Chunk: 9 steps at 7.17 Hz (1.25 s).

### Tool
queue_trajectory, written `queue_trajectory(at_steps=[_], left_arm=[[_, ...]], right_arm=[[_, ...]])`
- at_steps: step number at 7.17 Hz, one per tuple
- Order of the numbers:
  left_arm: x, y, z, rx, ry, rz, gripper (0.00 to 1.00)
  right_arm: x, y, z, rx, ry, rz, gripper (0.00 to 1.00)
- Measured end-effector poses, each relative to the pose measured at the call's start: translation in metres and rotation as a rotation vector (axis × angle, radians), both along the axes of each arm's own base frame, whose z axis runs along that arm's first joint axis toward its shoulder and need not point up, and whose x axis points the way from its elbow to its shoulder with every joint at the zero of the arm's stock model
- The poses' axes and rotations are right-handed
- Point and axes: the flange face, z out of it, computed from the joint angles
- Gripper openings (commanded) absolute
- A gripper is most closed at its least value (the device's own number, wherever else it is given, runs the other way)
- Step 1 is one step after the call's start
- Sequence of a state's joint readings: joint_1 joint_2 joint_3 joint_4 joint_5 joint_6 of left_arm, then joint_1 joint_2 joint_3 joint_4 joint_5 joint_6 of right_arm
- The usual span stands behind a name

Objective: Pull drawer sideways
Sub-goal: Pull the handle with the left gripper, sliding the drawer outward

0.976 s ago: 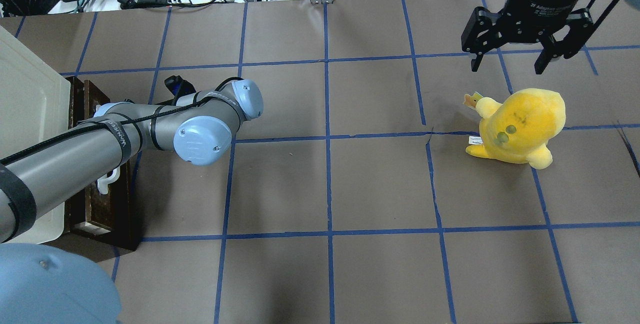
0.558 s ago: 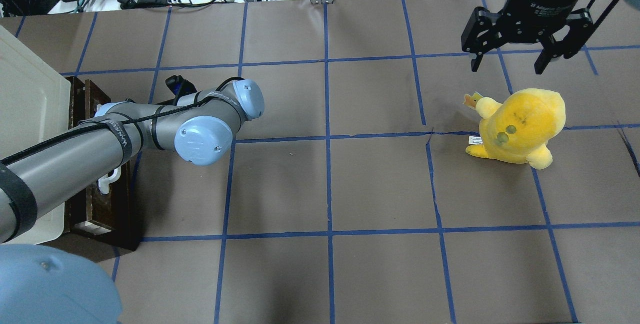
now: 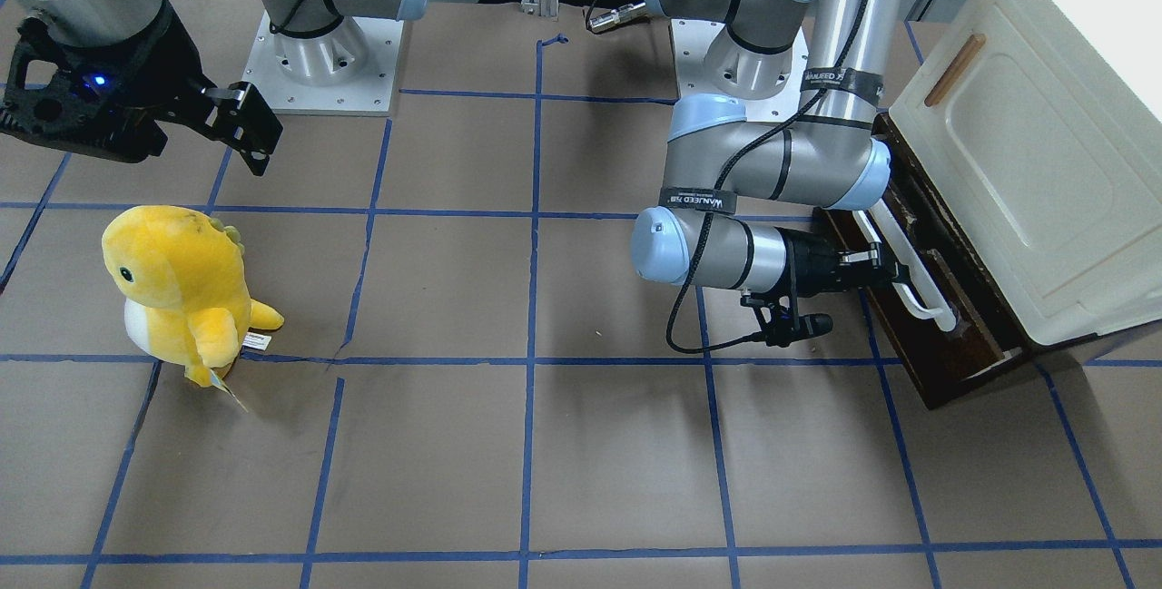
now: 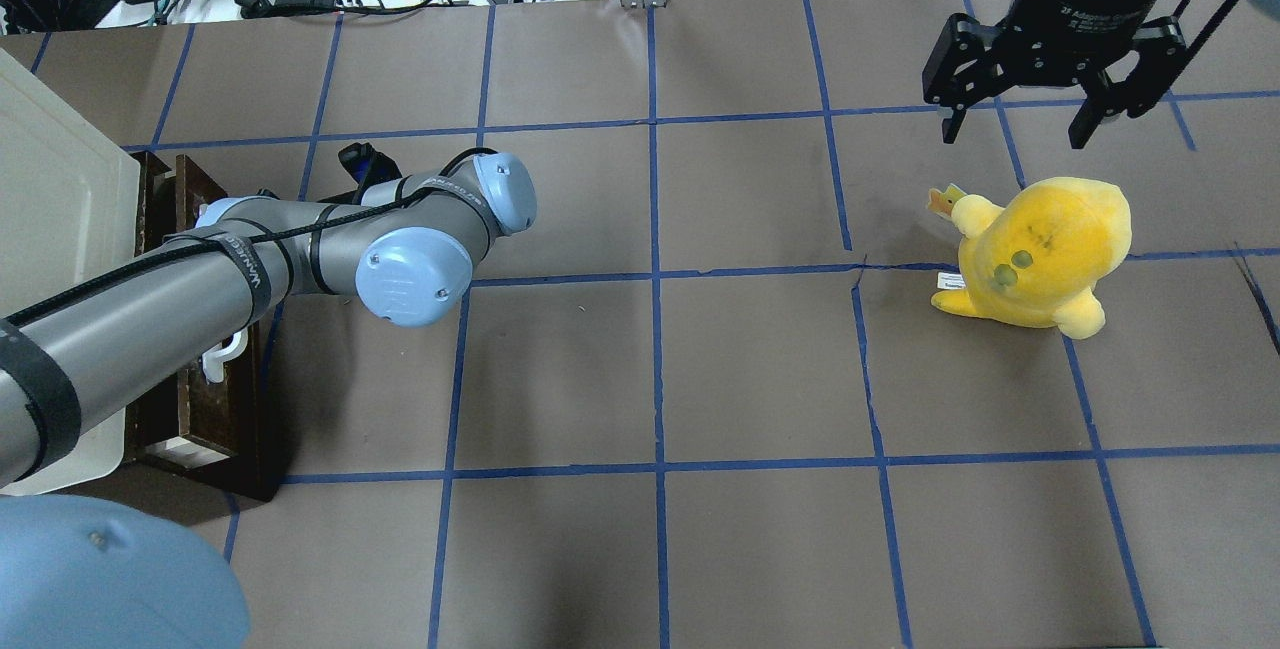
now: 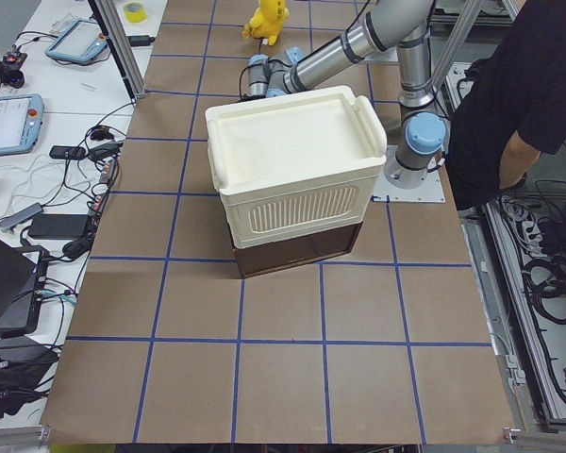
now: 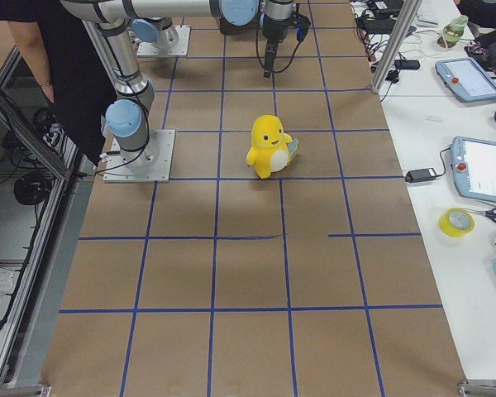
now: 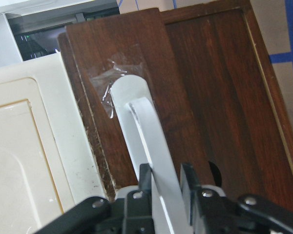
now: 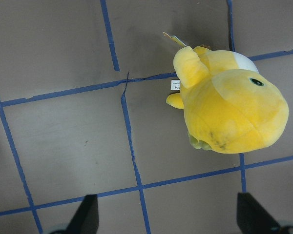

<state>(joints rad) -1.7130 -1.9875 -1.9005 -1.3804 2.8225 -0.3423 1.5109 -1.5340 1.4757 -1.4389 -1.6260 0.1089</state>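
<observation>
Left wrist-mounted close-up: squeezing the white bar handle (image 7: 151,141) with the left tool (image 7: 166,178), one finger pressed to each side. Spotting the drawer (image 3: 944,371) low under the cream cabinet (image 3: 1026,162) at the robot's left end of the bench (image 4: 650,379), with its dark front drawn slightly out. Over on the right, hovering above the bench with the right tool (image 4: 1012,134) spread wide, gripping nothing, close beside the yellow plush toy (image 4: 1040,249).

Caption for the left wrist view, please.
Left gripper clamped on the white bar handle of the dark wooden drawer, beside the cream cabinet door.
</observation>
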Motion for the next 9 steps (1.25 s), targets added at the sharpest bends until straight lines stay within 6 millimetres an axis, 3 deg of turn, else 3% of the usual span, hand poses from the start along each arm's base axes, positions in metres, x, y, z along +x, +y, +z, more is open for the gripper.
queue_trajectory(at_steps=[2,3,9], left_arm=[[-0.0003,0.0001,-0.0003,0.003,0.002,0.001,0.12],[-0.0004,0.0007,-0.0010,0.006,0.006,0.005,0.34],[0.0001,0.0043,-0.0048,0.012,0.008,0.012,0.37]], right_arm=[[-0.0002,0.0000,0.0000,0.000,0.000,0.000,1.00],[-0.0002,0.0000,0.0000,0.000,0.000,0.000,1.00],[-0.0001,0.0000,0.0000,0.000,0.000,0.000,1.00]])
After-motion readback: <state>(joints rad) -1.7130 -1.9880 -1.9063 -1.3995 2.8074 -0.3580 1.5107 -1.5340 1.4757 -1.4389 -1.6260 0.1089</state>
